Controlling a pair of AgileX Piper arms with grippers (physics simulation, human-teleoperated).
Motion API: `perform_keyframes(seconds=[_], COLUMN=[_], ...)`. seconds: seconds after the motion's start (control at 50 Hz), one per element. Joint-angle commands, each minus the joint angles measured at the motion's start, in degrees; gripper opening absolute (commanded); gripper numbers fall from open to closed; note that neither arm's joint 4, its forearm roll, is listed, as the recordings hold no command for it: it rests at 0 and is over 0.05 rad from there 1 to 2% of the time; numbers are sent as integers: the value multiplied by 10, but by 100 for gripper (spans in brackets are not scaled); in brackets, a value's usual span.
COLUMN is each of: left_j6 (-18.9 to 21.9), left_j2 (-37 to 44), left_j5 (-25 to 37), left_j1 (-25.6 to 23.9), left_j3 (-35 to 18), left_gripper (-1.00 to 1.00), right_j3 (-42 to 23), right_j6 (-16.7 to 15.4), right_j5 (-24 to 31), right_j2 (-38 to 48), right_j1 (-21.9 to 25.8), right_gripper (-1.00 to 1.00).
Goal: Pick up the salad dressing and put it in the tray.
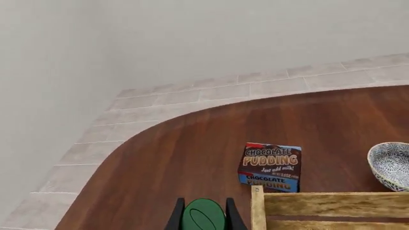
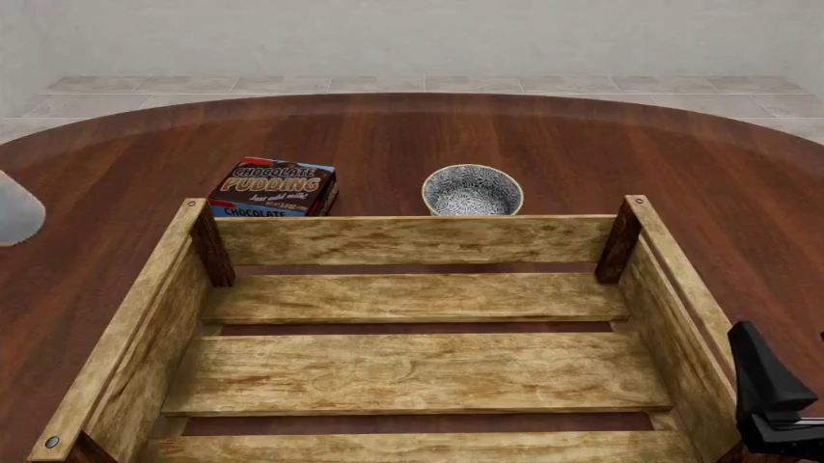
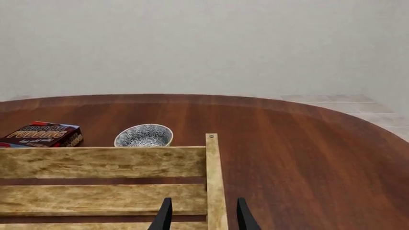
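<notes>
The salad dressing shows in the left wrist view as a dark green cap held tightly between the two black fingers of my left gripper, which is shut on it. In the front view only a whitish translucent piece of the bottle shows at the far left edge, left of the tray. The tray is a large slatted wooden crate with nothing in it; one of its corners lies just beside the held bottle. My right gripper hangs open outside the tray's right wall, its fingers apart and holding nothing.
A chocolate pudding box lies behind the tray's far left corner. A small speckled bowl stands behind the far wall's middle. The round wooden table's edge curves close behind them, with pale tiled floor beyond.
</notes>
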Motion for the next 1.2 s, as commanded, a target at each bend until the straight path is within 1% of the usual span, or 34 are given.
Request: perform_keyframes(seconds=[0.02, 0.06, 0.1, 0.12, 0.32, 0.4, 0.42, 0.54, 0.76, 0.98, 1.2], left_j6=[14, 6, 11, 13, 14, 17, 13, 20, 34, 41, 34], left_j2=[28, 37, 38, 43, 59, 66, 71, 84, 106, 128, 169], left_j5=[12, 17, 14, 15, 11, 6, 7, -2, -17, -43, -75], left_j1=[-86, -104, -107, -126, -171, -194, -204, -244, -295, -322, -350], left_j3=[-45, -50, -50, -53, -58, -60, -62, -57, -47, -31, -23], left_gripper=[-100, -100, -100, -100, -100, -100, -100, -100, -100, -100, -100], right_j3=[0, 0, 0, 1, 2, 2, 2, 0, 2, 1, 0], right_j6=[0, 1, 1, 1, 3, 2, 2, 1, 1, 1, 0], right_j5=[1, 1, 1, 0, -3, -3, -3, -1, -2, -5, -4], right_j2=[-1, -1, -1, -1, 2, 3, 3, 1, 1, 6, 7], right_j1=[-1, -1, -1, -2, -1, 0, 0, -1, -1, -1, 0], right_gripper=[100, 100, 100, 100, 100, 100, 100, 100, 100, 100, 100])
